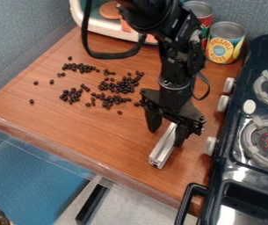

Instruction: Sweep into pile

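Beans (pixel 124 85) lie scattered in loose clumps on the surface (pixel 71 132), left of the fingers (pixel 153 120), which are spread astride a metal bar (pixel 163 147). Grasping it for sweeping seems the current step; next, pinch it firmly.

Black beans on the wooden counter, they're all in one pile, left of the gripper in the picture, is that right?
Not one pile: the camera view shows the black beans in several loose clumps, with some strays apart. They are on the wooden counter, left of the gripper in the picture.
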Controlling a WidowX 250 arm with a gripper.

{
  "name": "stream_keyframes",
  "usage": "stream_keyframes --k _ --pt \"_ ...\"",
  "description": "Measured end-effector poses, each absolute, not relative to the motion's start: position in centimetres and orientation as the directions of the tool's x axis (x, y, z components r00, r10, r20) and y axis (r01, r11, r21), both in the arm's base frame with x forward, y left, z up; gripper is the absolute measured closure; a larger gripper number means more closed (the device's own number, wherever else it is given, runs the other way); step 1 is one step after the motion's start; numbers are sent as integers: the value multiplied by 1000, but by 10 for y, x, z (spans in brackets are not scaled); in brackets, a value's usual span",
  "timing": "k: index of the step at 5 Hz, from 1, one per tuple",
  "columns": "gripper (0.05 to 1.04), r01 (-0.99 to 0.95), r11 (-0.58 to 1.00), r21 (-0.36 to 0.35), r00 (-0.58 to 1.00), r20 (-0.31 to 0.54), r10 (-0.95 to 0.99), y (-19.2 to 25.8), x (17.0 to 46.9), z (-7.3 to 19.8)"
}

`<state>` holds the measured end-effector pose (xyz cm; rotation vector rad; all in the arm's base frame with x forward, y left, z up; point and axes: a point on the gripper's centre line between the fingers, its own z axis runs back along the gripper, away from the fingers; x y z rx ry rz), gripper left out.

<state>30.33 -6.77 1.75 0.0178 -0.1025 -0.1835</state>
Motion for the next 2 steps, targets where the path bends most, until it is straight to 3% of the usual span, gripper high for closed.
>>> stream_keyframes --k 1,2 --pt "695 164 986 23 981 98 -165 -62 304 17" --pt "716 159 987 24 982 97 -161 -60 304 17"
